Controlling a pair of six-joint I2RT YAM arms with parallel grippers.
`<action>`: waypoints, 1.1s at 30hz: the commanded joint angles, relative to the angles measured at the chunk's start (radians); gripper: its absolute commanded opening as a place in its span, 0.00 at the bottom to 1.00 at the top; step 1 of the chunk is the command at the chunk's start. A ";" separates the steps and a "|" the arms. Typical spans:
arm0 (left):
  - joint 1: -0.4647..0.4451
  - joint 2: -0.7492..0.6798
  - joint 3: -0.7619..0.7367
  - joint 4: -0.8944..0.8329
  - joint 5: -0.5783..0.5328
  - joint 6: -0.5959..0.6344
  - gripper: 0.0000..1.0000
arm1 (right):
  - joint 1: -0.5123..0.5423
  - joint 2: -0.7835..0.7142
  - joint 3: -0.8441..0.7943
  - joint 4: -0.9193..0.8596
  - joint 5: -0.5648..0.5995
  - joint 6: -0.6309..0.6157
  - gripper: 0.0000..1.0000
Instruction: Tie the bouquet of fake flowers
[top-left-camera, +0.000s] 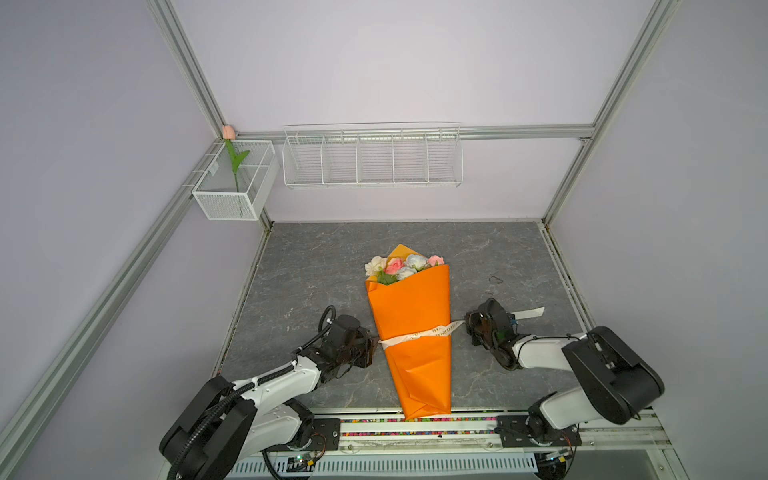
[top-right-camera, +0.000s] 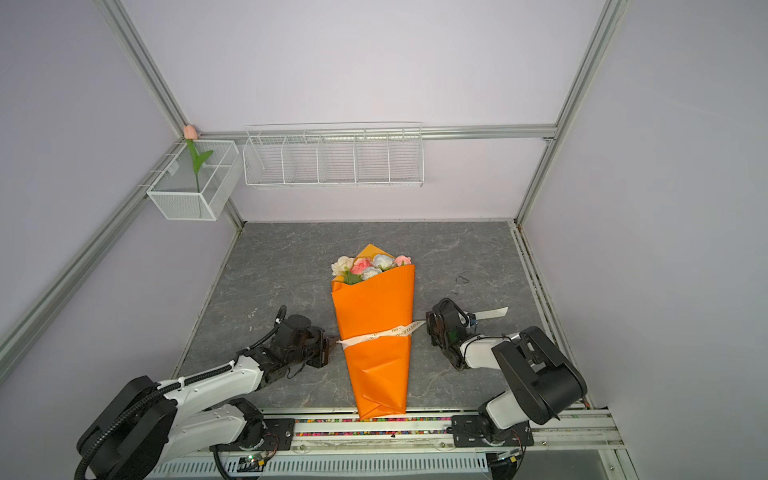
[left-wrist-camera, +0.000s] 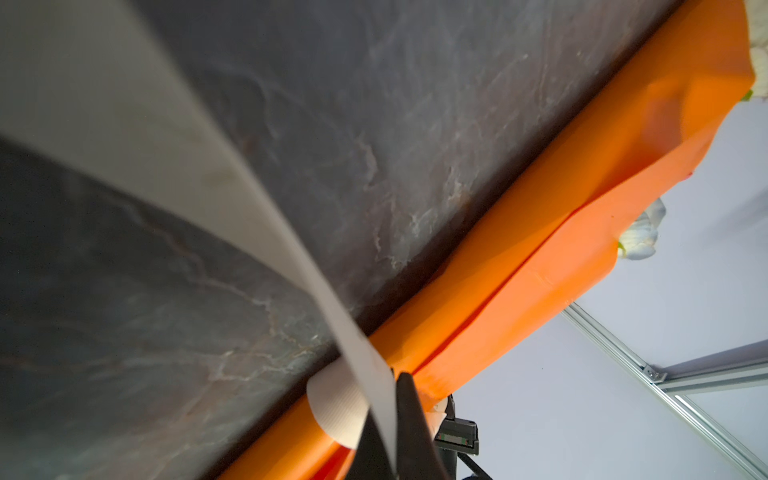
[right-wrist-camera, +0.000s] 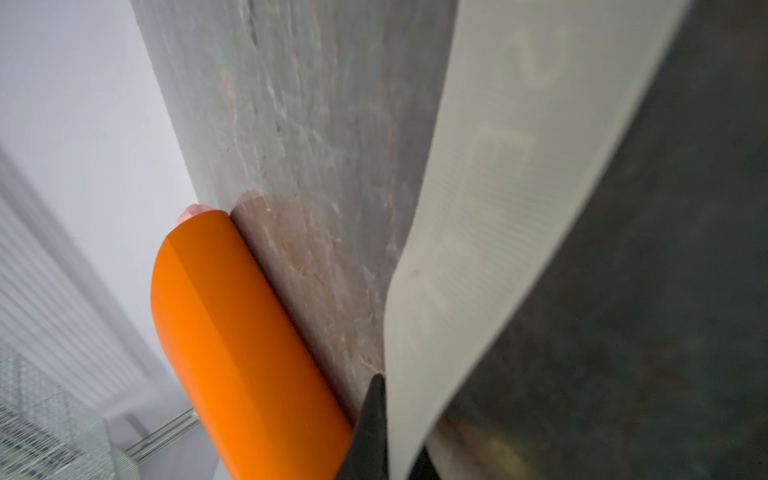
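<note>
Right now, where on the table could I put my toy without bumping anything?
Bare tabletop lies far-left, between the bouquet and the left wall, and along the back wall behind the flowers. Crowded: the middle, where the left gripper and right gripper each pinch the white ribbon across the bouquet.

robot lab cell: aluminium frame (top-left-camera: 523, 131), plain walls (top-left-camera: 395, 62), wire rack (top-left-camera: 374, 160), arms (top-left-camera: 282, 376) on rail (top-left-camera: 415, 428).

Both arms (top-left-camera: 282, 380) white-shelled, black-jointed (ribbed black cable (top-left-camera: 270, 376) on the left).
</note>
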 joint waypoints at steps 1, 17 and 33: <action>0.011 -0.028 -0.010 0.025 -0.042 0.046 0.00 | -0.025 -0.072 0.028 -0.155 0.001 0.005 0.06; 0.151 -0.289 -0.015 -0.375 -0.156 0.305 0.00 | -0.092 -0.344 0.235 -0.812 0.234 -0.504 0.06; 0.423 -0.330 0.048 -0.655 -0.080 0.695 0.00 | -0.185 -0.306 0.433 -0.971 0.499 -0.934 0.06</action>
